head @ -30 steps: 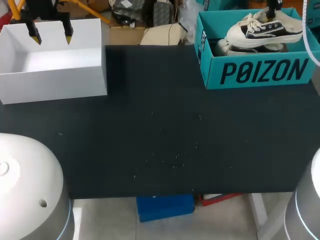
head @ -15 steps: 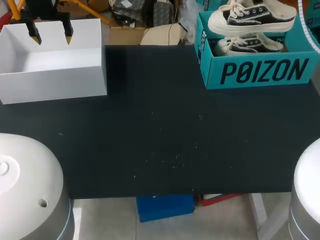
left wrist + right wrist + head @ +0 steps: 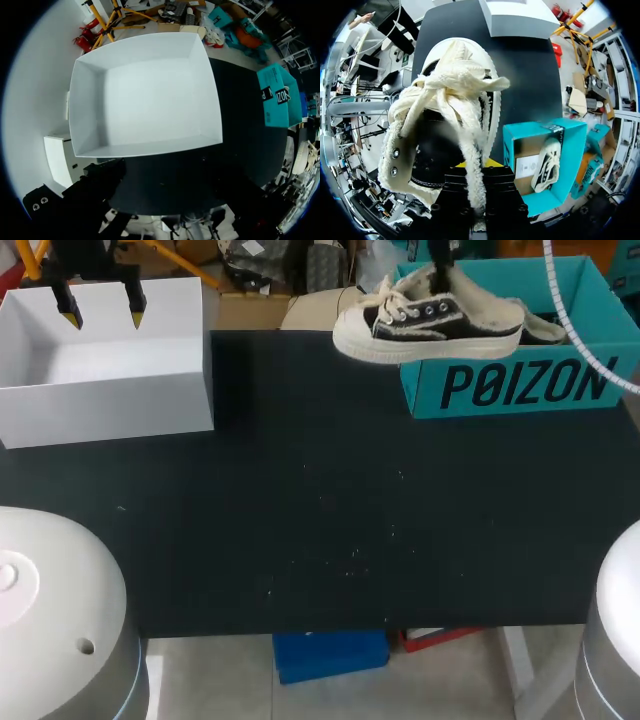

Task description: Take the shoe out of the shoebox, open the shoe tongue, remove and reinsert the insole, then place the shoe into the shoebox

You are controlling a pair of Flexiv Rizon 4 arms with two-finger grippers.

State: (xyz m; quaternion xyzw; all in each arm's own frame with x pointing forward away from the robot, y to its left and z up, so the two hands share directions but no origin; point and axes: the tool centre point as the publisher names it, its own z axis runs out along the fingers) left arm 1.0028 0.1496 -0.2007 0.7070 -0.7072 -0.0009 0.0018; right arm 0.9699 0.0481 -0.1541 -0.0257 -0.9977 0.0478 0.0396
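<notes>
A black-and-cream sneaker (image 3: 430, 325) hangs in the air over the left wall of the teal shoebox (image 3: 520, 385), toe pointing left over the black table. My right gripper (image 3: 440, 278) comes down from above and is shut on the sneaker's fuzzy top edge on its far side. In the right wrist view the sneaker (image 3: 445, 115) fills the space ahead of the right gripper (image 3: 475, 167), and the shoebox (image 3: 560, 140) beside it holds a second sneaker (image 3: 545, 165). My left gripper (image 3: 100, 308) hovers open over the white box (image 3: 100, 370) at the far left.
The white box (image 3: 145, 95) is empty and stands at the table's back-left corner. The black table (image 3: 330, 510) stretches bare between the two boxes and toward the front edge. The shoebox (image 3: 277, 95) shows far off beyond the white box in the left wrist view.
My right gripper has lifted the sneaker up out of the teal shoebox and carried it leftward past the box's left wall. The left arm has stayed still.
</notes>
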